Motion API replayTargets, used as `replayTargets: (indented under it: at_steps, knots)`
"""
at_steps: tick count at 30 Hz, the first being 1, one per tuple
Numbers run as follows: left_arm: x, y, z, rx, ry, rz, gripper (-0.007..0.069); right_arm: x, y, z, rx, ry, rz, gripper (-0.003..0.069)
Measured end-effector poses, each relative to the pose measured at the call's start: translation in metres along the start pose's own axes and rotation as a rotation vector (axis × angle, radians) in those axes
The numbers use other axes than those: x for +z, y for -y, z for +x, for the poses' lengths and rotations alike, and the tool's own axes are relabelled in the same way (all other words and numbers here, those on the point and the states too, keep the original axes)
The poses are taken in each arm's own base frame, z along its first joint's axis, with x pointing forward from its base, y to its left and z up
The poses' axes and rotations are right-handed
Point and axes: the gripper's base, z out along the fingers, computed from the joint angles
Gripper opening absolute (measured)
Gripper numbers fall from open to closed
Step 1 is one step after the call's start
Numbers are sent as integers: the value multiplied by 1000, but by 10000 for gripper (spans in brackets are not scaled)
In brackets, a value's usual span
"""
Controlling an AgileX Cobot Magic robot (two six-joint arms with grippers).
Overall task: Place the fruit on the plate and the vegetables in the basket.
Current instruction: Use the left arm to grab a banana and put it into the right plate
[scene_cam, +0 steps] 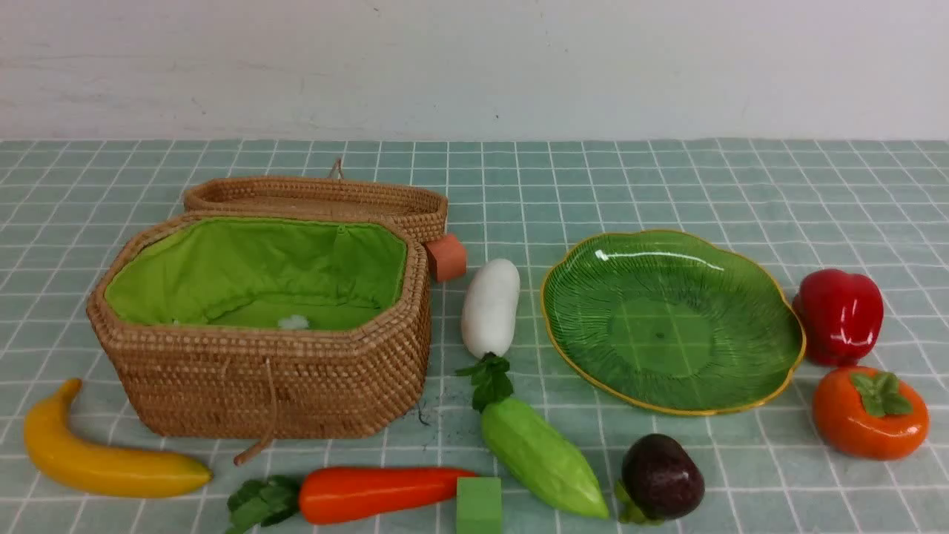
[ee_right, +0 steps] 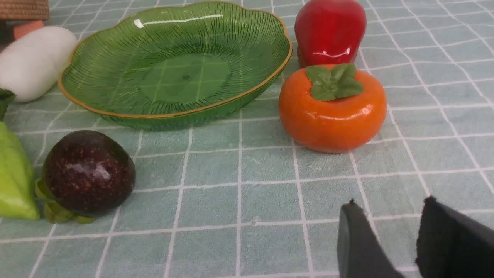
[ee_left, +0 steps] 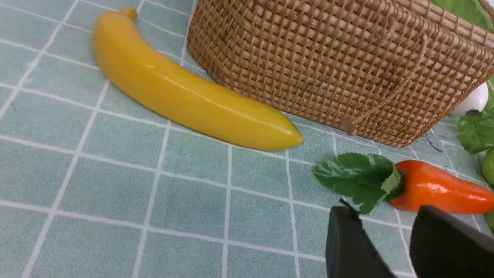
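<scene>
The open basket (scene_cam: 282,378) stands at the left with its green lining showing. The empty plate (scene_cam: 671,319) lies to the right. Fruit: banana (scene_cam: 104,463), mangosteen (scene_cam: 661,476), persimmon (scene_cam: 869,414). Vegetables: radish (scene_cam: 491,305), gourd (scene_cam: 541,456), carrot (scene_cam: 378,493), red pepper (scene_cam: 839,315). All lie on the cloth. My left gripper (ee_left: 384,210) hangs open and empty just short of the carrot's leaves (ee_left: 359,177), with the banana (ee_left: 185,88) further off. My right gripper (ee_right: 389,204) is open and empty, near the persimmon (ee_right: 332,110). Neither arm shows in the front view.
A green foam block (scene_cam: 479,506) sits at the carrot's tip. An orange-brown cube (scene_cam: 446,257) props the basket's lid (scene_cam: 319,194), which lies back behind it. A teal checked cloth covers the table, and a pale wall stands behind.
</scene>
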Motion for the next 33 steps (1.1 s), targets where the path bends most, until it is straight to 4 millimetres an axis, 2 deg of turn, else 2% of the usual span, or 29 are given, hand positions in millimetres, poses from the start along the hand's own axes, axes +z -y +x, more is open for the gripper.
replayTargets:
  at_steps: [27,30,33]
  knots:
    - [0,0,0,6,1,-2,239,0,0,0,0,0,0,242]
    - [0,1,-3,21,35,7,239,0,0,0,0,0,0,242]
    - [-1,5,-9,-34,103,52,239,0,0,0,0,0,0,242]
